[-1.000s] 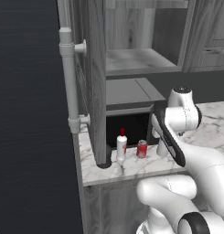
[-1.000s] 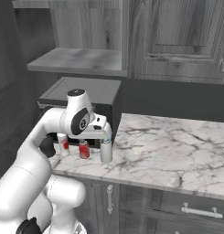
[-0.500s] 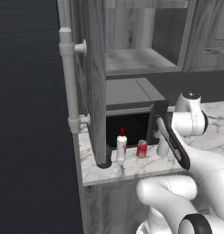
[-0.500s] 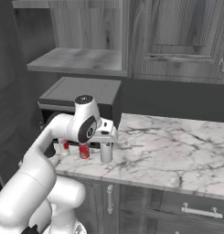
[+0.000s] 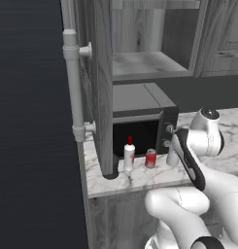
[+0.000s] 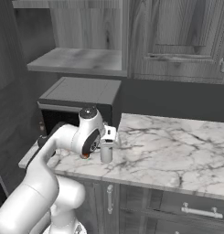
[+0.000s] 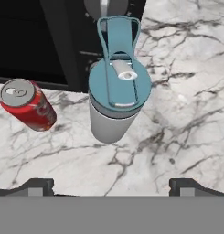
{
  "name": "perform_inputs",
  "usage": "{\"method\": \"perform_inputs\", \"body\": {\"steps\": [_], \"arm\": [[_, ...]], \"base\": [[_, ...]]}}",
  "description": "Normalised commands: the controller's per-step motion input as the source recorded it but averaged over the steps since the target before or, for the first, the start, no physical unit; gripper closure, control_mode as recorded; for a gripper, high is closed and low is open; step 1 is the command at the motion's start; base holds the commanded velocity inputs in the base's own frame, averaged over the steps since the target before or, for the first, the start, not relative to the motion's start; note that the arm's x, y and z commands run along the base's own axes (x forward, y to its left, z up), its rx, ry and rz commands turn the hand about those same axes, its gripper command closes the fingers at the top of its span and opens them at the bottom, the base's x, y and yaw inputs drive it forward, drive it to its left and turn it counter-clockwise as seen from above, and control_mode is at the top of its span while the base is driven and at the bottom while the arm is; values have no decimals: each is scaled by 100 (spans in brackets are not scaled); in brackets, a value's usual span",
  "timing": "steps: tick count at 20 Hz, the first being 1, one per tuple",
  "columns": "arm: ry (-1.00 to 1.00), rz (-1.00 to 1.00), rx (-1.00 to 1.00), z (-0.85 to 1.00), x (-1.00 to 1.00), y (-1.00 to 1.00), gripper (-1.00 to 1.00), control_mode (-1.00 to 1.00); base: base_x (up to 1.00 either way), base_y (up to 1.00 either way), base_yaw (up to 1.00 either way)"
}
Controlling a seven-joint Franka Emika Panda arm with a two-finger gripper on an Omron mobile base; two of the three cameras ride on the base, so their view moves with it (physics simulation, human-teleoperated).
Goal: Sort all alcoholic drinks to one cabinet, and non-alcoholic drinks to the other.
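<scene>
Simulated kitchen of dark grey wood-grain cabinets, with an open shelf above and a white, grey-veined marble counter below. On the counter's left end, a dark boxy microwave with its door shut and a black window in its front. At the far left of the left base view, a pale grey vertical pipe fixed to the cabinet side.

White arm bent low over the counter in front of the microwave, gripper pointed down at the marble. Two dark fingertips far apart at the bottom of the hand view, nothing between them, well clear of the bottle below.

Directly beneath the hand, a slim pale-grey bottle with a light-blue cap and loop handle, upright on the marble just in front of the closed microwave's knob panel; also seen beside the wrist in the right base view and partly behind the arm in the left base view. Near it, towards the cabinet side, a small red soda can upright on the counter, apart from the bottle. Further along, a small white bottle with red cap and red label, standing just beside the can at the front of the microwave.
</scene>
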Motion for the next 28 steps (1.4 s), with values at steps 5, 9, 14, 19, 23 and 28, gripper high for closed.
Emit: {"method": "perform_inputs", "body": {"steps": [5, 9, 14, 19, 23, 28], "arm": [[-5, 8, 4, -23, 12, -1, -100, -100], [0, 8, 5, -18, 18, -2, -100, -100], [0, 6, 5, -11, 22, -7, -100, -100], [-1, 1, 5, -4, 20, -17, -100, -100], [0, 0, 4, -7, 21, -12, -100, -100], [-3, 1, 2, -14, 14, -1, -100, -100]], "base": [[0, 0, 0], [0, 0, 0], [0, 0, 0], [0, 0, 0], [0, 0, 0], [0, 0, 0]]}}
